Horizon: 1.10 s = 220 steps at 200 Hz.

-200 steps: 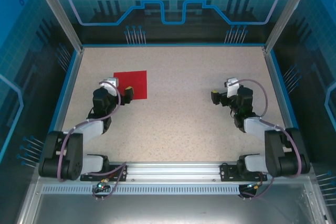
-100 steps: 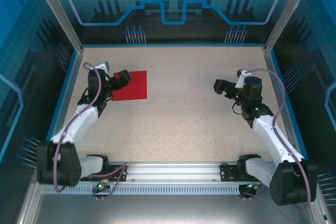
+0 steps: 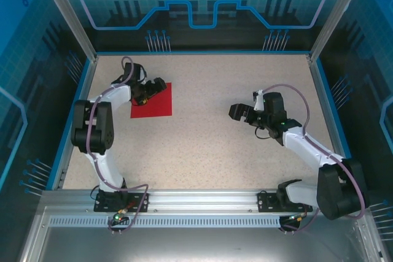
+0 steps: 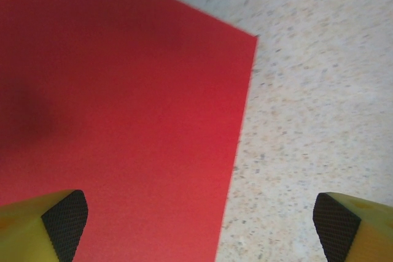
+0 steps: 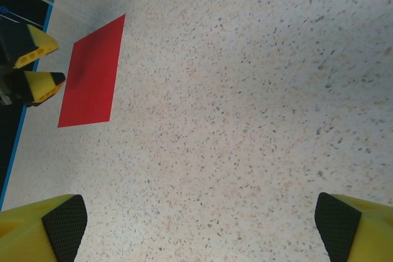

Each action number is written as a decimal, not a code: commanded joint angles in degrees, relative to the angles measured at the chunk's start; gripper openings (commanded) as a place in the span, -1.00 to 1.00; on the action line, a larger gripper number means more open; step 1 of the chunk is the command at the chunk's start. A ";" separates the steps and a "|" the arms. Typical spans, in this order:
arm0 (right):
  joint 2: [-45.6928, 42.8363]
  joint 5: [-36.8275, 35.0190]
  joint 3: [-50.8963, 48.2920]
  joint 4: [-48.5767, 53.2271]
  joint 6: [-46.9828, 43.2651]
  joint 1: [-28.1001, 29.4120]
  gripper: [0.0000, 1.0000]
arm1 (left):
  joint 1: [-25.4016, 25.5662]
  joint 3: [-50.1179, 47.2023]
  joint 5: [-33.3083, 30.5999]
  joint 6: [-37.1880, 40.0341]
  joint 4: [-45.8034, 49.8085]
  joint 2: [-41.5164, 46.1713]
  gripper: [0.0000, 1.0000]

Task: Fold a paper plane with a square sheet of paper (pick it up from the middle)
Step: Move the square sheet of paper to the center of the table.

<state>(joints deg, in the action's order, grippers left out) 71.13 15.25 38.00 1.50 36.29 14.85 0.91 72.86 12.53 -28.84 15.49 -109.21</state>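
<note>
The square sheet of paper (image 3: pixel 155 104) is bright red and lies flat and uncreased on the speckled table at the far left. A paper plane is out of view. My left gripper (image 3: pixel 157 89) hangs open over the sheet's far left part. In the left wrist view the sheet (image 4: pixel 123 127) spreads under the left gripper (image 4: pixel 199 225), and its right edge runs between the two yellow fingers (image 4: pixel 61 220). My right gripper (image 3: pixel 236 113) is open over bare table right of centre, well apart from the sheet (image 5: pixel 92 78), with nothing between its fingers (image 5: pixel 338 225).
The speckled table (image 3: pixel 202 145) is bounded by a blue rim (image 3: pixel 77 108) and blue-patterned enclosure walls. The sheet lies close to the left rim. In the right wrist view the left gripper's yellow fingertips (image 5: pixel 38 65) sit beside the sheet.
The left arm has moved forward and its gripper now reaches over the sheet from the far left side. The right gripper has moved left toward the table's middle.
</note>
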 commanded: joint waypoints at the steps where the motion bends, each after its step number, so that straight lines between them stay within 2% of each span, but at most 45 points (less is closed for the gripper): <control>1: 0.94 -0.87 2.23 0.32 1.47 2.31 0.99 | 0.32 1.85 1.93 -2.33 5.90 -2.71 0.97; 45: 1.96 -3.97 1.20 3.08 2.13 3.56 0.99 | 2.43 0.82 2.62 -3.15 8.99 -3.38 0.97; 82: 1.23 -7.02 -2.89 3.90 4.21 3.66 0.99 | 6.50 -5.62 3.48 -5.86 5.96 -1.54 0.97; 105: 0.62 -7.99 -4.83 4.75 4.92 3.67 0.99 | 11.25 -11.19 4.01 -8.70 2.10 1.16 0.97; 144: -0.24 -8.30 -5.55 7.02 4.23 3.68 0.99 | 22.62 -20.18 3.39 -17.49 -8.29 3.95 0.97; 178: -1.86 -6.32 -5.70 7.54 3.52 3.75 0.85 | 31.50 -22.48 2.05 -22.12 -13.17 3.93 0.97; 199: -2.71 -5.21 -5.74 7.43 2.93 4.45 0.80 | 33.97 -21.63 -0.63 -20.92 -10.86 6.88 0.97; 220: -2.83 -4.60 -4.68 7.40 2.64 6.27 0.76 | 34.21 -21.98 -3.23 -19.20 -8.24 11.68 0.97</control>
<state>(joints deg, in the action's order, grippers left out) 69.21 8.64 32.86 7.66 39.83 18.68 34.28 53.49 11.22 -46.72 -0.89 -101.49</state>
